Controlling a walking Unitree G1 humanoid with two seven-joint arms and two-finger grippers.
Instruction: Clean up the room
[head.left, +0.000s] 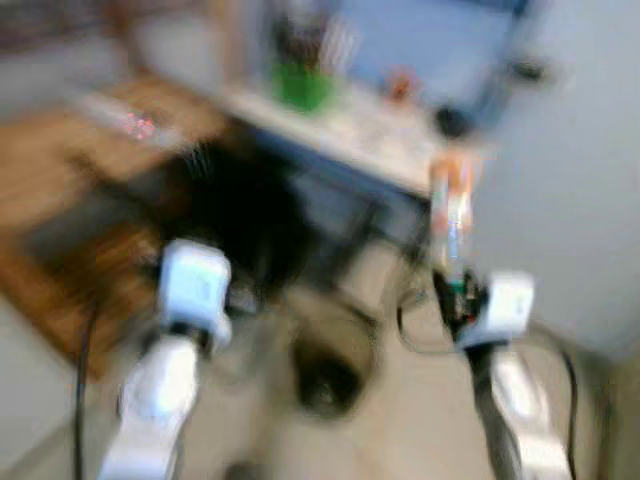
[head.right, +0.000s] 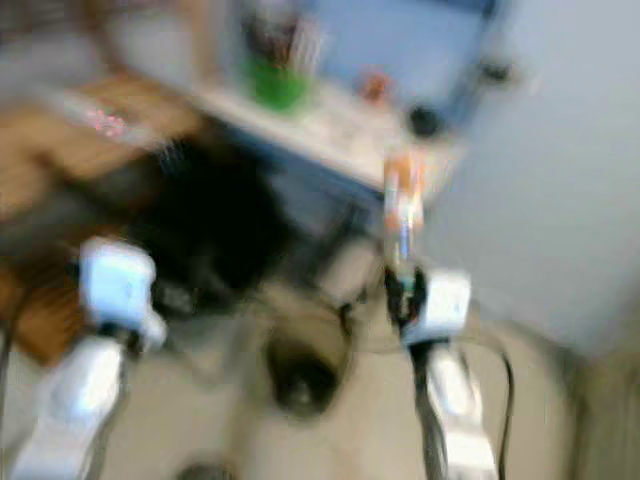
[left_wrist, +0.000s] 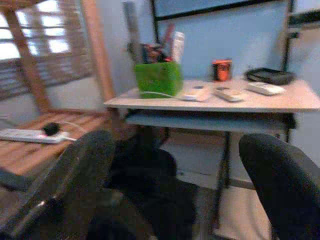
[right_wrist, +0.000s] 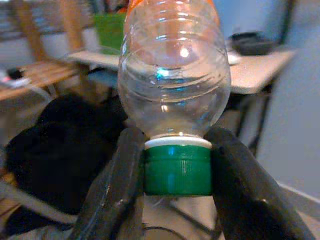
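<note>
- Pinching the green screw cap (right_wrist: 178, 170) of a clear ribbed plastic bottle with an orange label (right_wrist: 174, 70), the right gripper (right_wrist: 176, 175) carries it cap-down at about two o'clock in the head views, before the white desk (left_wrist: 280, 100).
- Seemingly empty, the bottle should be light, thin-walled, easily dented and slick; the stiff cap is probably the soundest hold.
- Both black fingers (right_wrist: 117, 190) press the cap's sides, set narrow.
- Spread wide and holding nothing, the left gripper (left_wrist: 175, 200) faces a green box of pens (left_wrist: 158, 77) at eleven o'clock on the desk.
</note>
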